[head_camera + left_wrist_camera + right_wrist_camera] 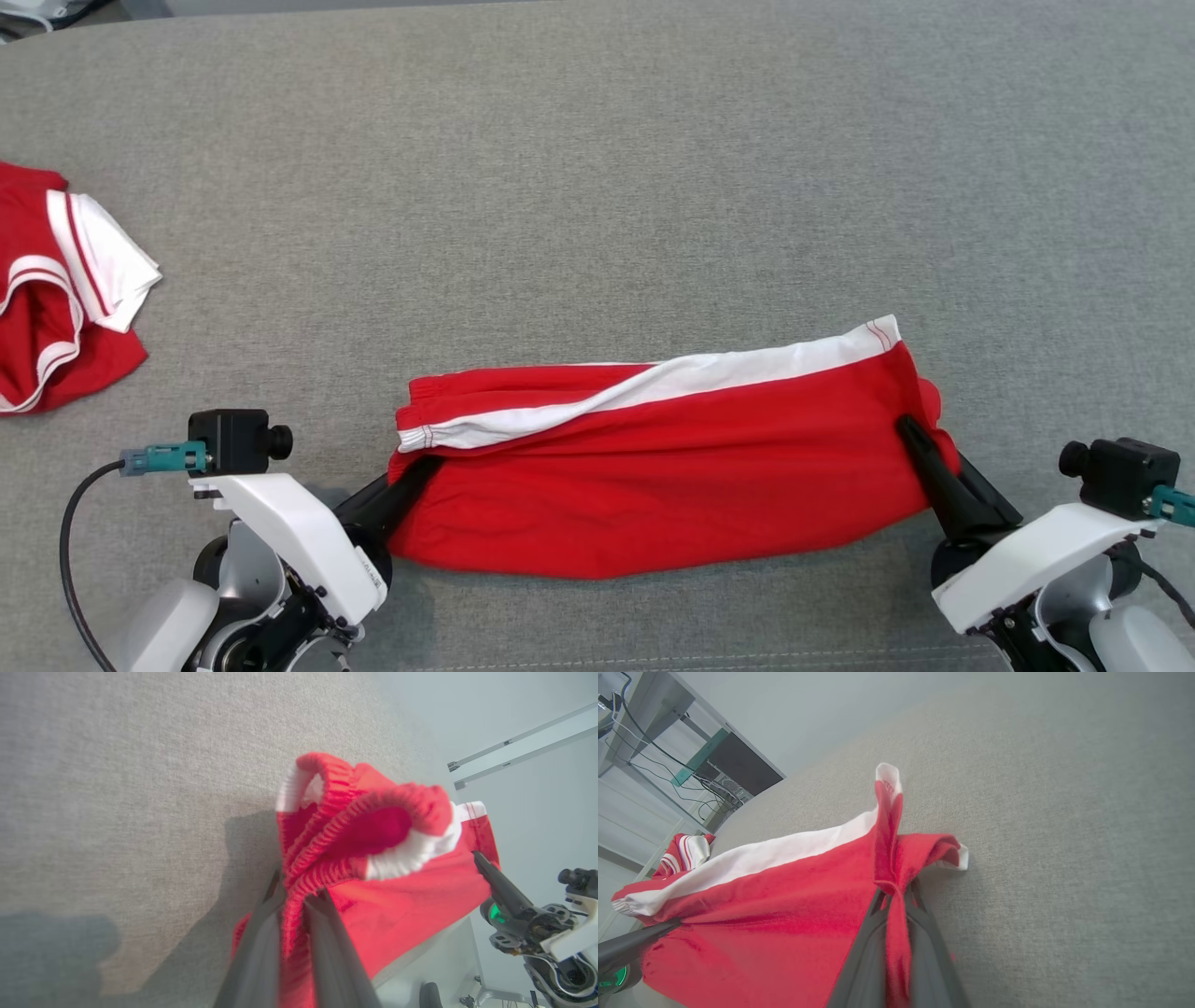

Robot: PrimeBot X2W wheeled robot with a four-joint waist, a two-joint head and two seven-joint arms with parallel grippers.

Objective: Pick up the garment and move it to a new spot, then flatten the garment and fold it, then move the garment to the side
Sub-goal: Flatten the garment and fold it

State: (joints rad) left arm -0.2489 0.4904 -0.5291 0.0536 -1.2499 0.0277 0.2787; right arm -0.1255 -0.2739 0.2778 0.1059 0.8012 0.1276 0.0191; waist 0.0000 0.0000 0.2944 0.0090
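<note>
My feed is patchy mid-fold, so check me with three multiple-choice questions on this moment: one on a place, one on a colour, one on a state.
1. Where in the head view does the second red-and-white garment lie?
A. at the left edge
B. at the right edge
C. at the far edge, in the middle

2. What colour is the stripe along the red shorts?
A. blue
B. white
C. black

3. How do the left gripper and right gripper stand?
A. both open above the cloth
B. one shut, one open
C. each shut on one end of the shorts

Answers:
1 A: it lies crumpled on the grey table, apart from the shorts.
2 B: a white band runs along their upper edge.
3 C: each wrist view shows red cloth pinched between the fingers.
</note>
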